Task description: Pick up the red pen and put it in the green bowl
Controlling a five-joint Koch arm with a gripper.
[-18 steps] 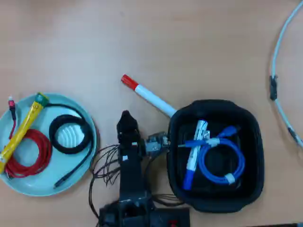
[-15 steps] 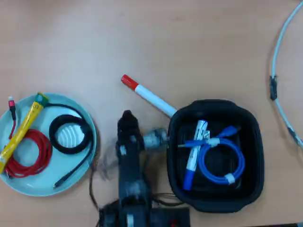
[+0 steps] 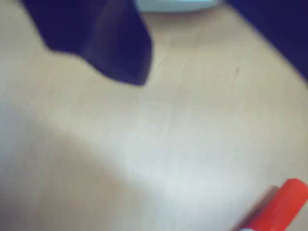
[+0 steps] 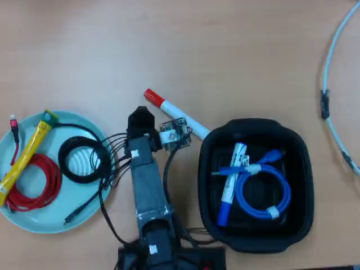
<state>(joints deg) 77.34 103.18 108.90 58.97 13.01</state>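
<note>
In the overhead view the red pen (image 4: 171, 112) lies slanted on the table, its red cap up-left and its white barrel running down-right to the black tray's corner. My gripper (image 4: 140, 118) hovers just below-left of the capped end, and from above it is only a dark lump. The blurred wrist view shows one dark finger (image 3: 113, 45) at the top left and the pen's red cap (image 3: 284, 207) at the bottom right, well apart. The green bowl (image 4: 45, 216) sits at the left, holding a yellow marker (image 4: 25, 154), a red cable and a black cable.
A black rounded-square tray (image 4: 211, 225) at the right holds a blue cable and a blue-capped marker. A pale cable (image 4: 329, 73) curves along the right edge. My arm's loose wires (image 4: 115, 160) hang between arm and bowl. Bare tabletop spreads above the pen.
My arm has stretched up the overhead view and slightly left, bringing the gripper from beside the tray's left edge to just below the pen's capped end. The pen has not moved.
</note>
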